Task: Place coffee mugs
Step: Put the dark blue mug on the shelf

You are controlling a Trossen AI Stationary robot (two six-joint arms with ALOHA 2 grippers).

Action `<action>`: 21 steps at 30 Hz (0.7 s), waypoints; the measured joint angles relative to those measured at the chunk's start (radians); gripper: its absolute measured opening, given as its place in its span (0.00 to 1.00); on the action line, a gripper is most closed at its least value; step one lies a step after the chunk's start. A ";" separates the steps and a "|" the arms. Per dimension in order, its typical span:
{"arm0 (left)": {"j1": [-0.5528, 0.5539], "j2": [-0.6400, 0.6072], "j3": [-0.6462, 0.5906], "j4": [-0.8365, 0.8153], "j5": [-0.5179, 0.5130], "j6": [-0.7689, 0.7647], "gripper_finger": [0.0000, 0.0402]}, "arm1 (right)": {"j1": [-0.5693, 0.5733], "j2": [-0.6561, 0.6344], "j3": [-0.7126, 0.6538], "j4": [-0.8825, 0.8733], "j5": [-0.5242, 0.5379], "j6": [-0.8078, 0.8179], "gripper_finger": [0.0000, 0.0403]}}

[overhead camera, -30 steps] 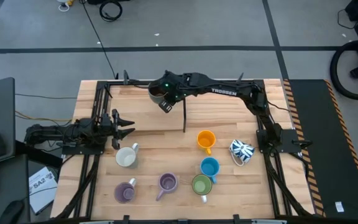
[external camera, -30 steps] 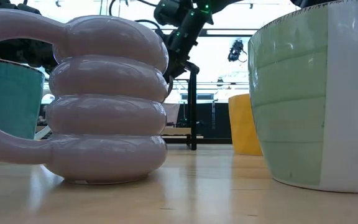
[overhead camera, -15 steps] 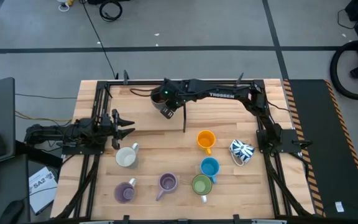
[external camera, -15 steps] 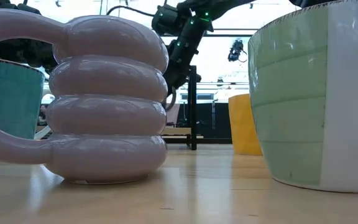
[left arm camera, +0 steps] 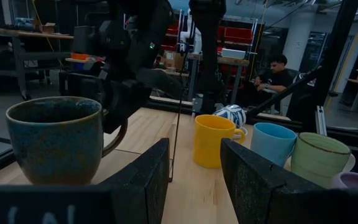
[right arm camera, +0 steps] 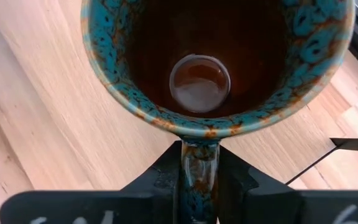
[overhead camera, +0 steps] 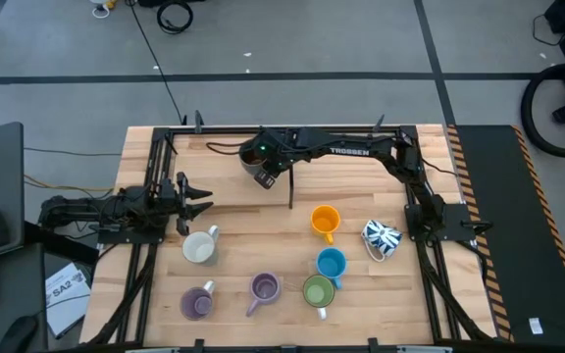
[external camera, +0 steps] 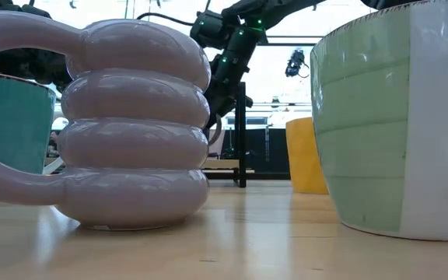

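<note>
While I watch from afar, my right gripper (right arm camera: 199, 180) clasps the handle of the dark mottled mug (right arm camera: 216, 62) near the table's (overhead camera: 233, 211) far edge, upright by the black post (overhead camera: 290, 186), left gripper (overhead camera: 196, 199) spread, idle beside the white mug (overhead camera: 199, 247).

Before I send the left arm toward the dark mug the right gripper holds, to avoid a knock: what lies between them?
Bare wood only. In the high view, nothing lies between the left gripper and the dark mug; the white mug sits nearer the front edge.
</note>
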 joint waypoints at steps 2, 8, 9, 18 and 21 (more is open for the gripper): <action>0.000 0.000 0.000 0.000 0.000 0.000 0.38 | 0.000 0.000 0.000 0.002 0.000 0.000 0.19; 0.000 0.000 0.000 0.000 0.000 0.000 0.37 | 0.000 0.000 0.000 0.002 -0.002 0.000 0.20; 0.000 0.000 0.000 0.000 0.000 0.000 0.37 | 0.000 0.000 0.000 0.002 -0.002 0.000 0.21; 0.000 0.000 0.000 0.000 0.000 0.000 0.37 | -0.001 -0.001 0.000 0.003 -0.037 0.000 0.33; 0.000 0.000 0.000 0.000 0.000 0.000 0.37 | -0.001 -0.001 0.000 0.004 -0.037 0.002 0.37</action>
